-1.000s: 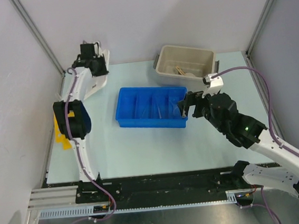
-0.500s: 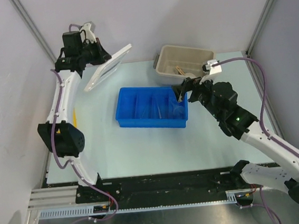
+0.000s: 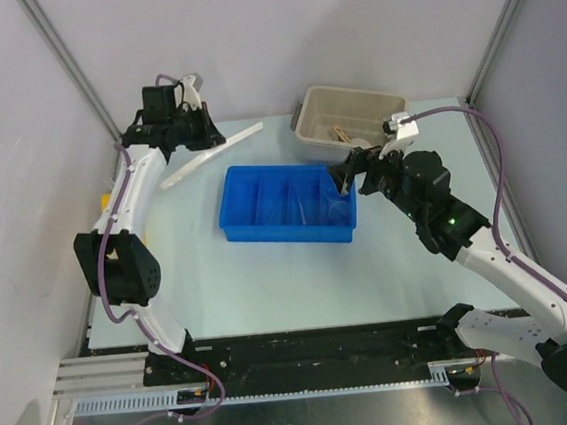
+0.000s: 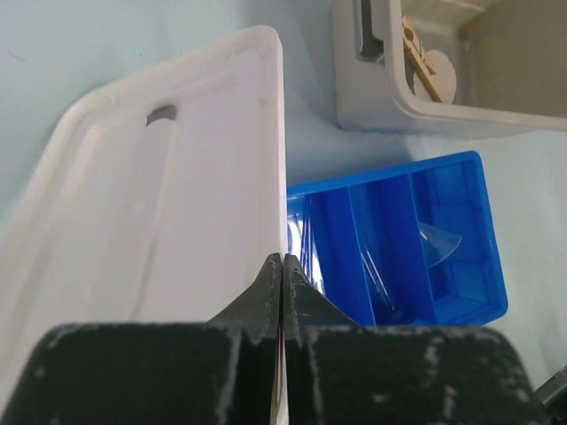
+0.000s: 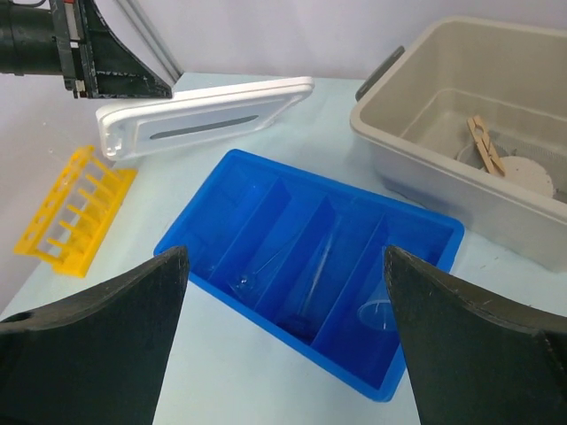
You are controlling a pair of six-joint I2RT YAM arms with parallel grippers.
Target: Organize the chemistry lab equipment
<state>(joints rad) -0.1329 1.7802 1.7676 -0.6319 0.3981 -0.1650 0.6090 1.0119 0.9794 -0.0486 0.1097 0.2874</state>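
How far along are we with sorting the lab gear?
Done: the beige tub is open, and clear glass tubes lie in the blue tray. In hand: the left gripper pinches the white lid; the right gripper is open and empty by the tub. Left: the wooden stick and the mesh with white disc sit in the tub.

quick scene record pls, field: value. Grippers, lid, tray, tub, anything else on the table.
left gripper: shut on the edge of the white lid, lid held at far left, off the tub
right gripper: open, empty, over the right end of the blue tray
blue tray contents: clear glass pieces in several compartments
beige tub: uncovered, holds a wooden stick and a white disc
yellow rack: on the table, left side
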